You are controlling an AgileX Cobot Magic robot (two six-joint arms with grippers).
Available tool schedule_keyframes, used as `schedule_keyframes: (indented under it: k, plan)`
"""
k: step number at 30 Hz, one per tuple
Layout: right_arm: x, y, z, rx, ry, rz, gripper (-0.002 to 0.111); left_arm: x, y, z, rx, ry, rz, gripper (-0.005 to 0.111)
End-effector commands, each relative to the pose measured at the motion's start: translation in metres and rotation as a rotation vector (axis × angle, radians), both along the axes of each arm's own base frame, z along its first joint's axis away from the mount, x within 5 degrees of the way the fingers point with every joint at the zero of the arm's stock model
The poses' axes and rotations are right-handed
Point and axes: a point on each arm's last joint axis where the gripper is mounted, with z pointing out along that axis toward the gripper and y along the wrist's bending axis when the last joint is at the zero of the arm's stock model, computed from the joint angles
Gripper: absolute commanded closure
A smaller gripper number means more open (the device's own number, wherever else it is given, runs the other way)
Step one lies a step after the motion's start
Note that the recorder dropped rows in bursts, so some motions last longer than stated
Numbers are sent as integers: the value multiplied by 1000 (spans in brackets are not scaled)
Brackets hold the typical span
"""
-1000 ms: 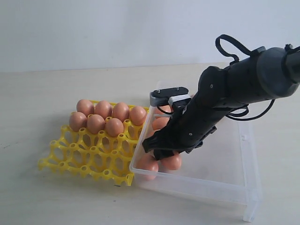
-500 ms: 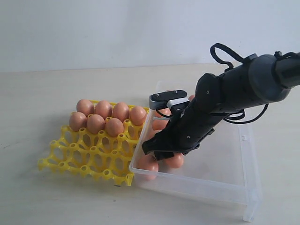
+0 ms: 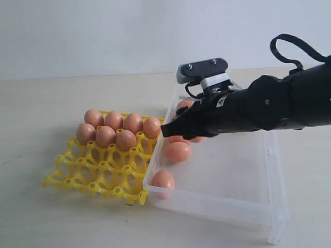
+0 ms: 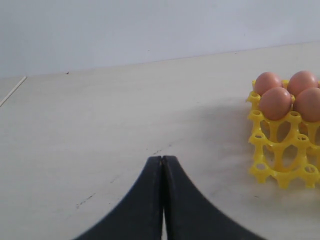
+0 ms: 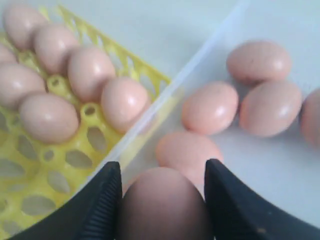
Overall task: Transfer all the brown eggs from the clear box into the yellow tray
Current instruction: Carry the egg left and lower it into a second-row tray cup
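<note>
My right gripper [image 3: 168,129] hovers over the left wall of the clear box [image 3: 258,206], shut on a brown egg [image 5: 162,210] that fills the gap between its black fingers [image 5: 102,200]. The held egg is hidden by the arm in the exterior view. Below it, loose eggs [image 3: 177,151] lie in the box, one in the near corner [image 3: 163,181], with several more [image 5: 210,107] in the right wrist view. The yellow tray [image 3: 88,175] lies left of the box with several eggs [image 3: 114,121] in its far rows. My left gripper [image 4: 163,159] is shut and empty over bare table.
The box's right half is bare plastic floor [image 3: 238,170]. The tray's near rows are open cups [image 3: 103,170]. A corner of the tray [image 4: 272,165] with eggs shows in the left wrist view. A pale wall stands behind the table.
The right arm has risen out of the box and swung up and back with an egg in its jaws. Two eggs it covered in the box now show.
</note>
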Motion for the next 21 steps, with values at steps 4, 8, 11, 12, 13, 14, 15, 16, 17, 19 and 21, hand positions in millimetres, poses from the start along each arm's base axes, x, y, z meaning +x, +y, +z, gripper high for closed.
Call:
schedule_keyframes:
  k: [4, 8, 11, 12, 13, 14, 15, 16, 17, 19, 21]
  plan:
    - [-11, 27, 30, 181, -261, -23, 108, 0, 0, 3, -11, -23, 0, 107]
    - [-8, 51, 9, 223, -249, -31, 108, 0, 0, 3, -11, -23, 0, 107]
    - [4, 64, -8, 250, -216, -61, 108, 0, 0, 3, -11, -23, 0, 107]
    - [7, 67, -14, 245, -206, -63, 108, 0, 0, 3, -11, -23, 0, 107]
    - [8, 68, -19, 240, -197, -67, 108, 0, 0, 3, -11, -23, 0, 107]
    - [8, 69, -24, 242, -179, -84, 108, 0, 0, 3, -11, -23, 0, 107]
    - [8, 70, -28, 239, -168, -92, 108, 0, 0, 3, -11, -23, 0, 107]
    - [8, 70, -29, 237, -164, -94, 108, 0, 0, 3, -11, -23, 0, 107]
    - [8, 70, -31, 233, -161, -94, 108, 0, 0, 3, -11, -23, 0, 107]
    - [9, 71, -36, 225, -156, -93, 108, 0, 0, 3, -11, -23, 0, 107]
    - [10, 71, -41, 221, -151, -100, 108, 0, 0, 3, -11, -23, 0, 107]
